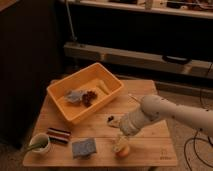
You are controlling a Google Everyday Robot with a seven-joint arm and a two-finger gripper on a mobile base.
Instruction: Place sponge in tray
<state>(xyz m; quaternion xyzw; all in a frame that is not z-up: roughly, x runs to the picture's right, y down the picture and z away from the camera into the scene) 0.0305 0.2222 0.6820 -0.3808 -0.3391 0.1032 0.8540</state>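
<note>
The sponge [84, 148] is a grey-blue block lying flat near the front edge of the wooden table [150, 127]. The tray [85, 91] is an orange bin at the back left of the table, with a few small items inside. My gripper [120, 141] hangs from the white arm [160, 114] that reaches in from the right. It is low over the table, to the right of the sponge and apart from it, above a small yellow-orange object [121, 148].
A white cup with something green [40, 143] stands at the front left corner. A small striped flat item [59, 135] lies beside it. The small dark spot mid-table is the tip of my gripper's finger. Dark shelving and cables stand behind the table.
</note>
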